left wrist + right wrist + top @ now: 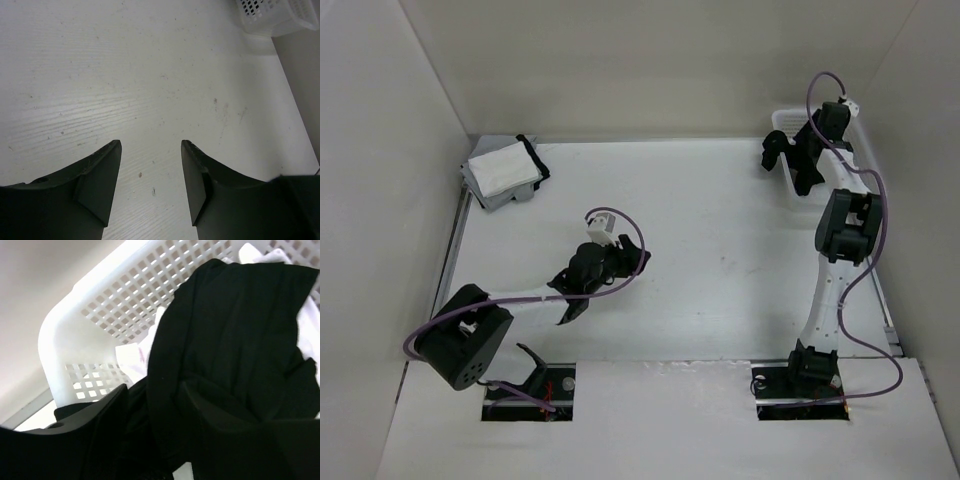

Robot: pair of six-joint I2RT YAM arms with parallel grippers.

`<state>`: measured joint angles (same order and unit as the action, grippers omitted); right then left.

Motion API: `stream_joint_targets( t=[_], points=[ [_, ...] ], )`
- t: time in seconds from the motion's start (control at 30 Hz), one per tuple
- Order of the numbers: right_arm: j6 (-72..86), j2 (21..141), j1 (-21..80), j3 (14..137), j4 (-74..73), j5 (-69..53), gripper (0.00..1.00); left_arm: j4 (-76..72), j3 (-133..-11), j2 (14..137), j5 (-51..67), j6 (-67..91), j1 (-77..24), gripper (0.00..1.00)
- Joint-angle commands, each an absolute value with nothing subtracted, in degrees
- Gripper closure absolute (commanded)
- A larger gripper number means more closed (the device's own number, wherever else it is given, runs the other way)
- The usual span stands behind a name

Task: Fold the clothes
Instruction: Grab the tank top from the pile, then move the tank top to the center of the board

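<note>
— Where's the soft black tank top (pixel 235 330)?
— In the white perforated plastic basket (pixel 100 310), at the table's (pixel 150 75) far right corner, between the right gripper's (pixel 152 400) spread fingers.
— Left gripper (pixel 150 175)?
— Fingers spread too.

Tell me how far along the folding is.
Done: one neat grey-and-white stack sits at the far-left corner of the table. In hand: the right gripper, jaws apart, is on the black tank top in the white basket. Left: lifting it out and folding it; the left gripper hovers open over bare table.
</note>
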<state>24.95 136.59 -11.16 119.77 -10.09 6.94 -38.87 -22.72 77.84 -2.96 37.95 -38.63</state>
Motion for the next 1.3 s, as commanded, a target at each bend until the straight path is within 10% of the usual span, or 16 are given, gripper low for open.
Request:
stream_joint_targets(
  t=[0.0, 0.3, 0.63, 1.0, 1.27],
  points=[
    [24.2, 137.4, -10.7, 123.8, -11.6, 5.6, 0.64, -43.7, -23.3, 78.0, -1.4, 38.3, -38.1, 0.50],
    [22.8, 136.4, -10.7, 123.3, -13.9, 9.1, 0.42, -43.7, -22.7, 76.6, -1.4, 38.7, -37.2, 0.50],
    [25.3, 131.4, -10.5, 118.0, -8.3, 4.8, 0.97, -43.7, -22.7, 76.6, -1.4, 38.8, -37.2, 0.50],
    [24.6, 123.3, -10.2, 111.6, -5.8, 7.4, 1.00, -43.7, -22.7, 77.0, -1.0, 39.1, -36.8, 0.50],
    [25.3, 95.0, -5.1, 98.9, 3.2, 5.8, 1.00, -44.4, -22.4, 76.1, 0.8, 40.5, -36.1, 0.50]
  ],
)
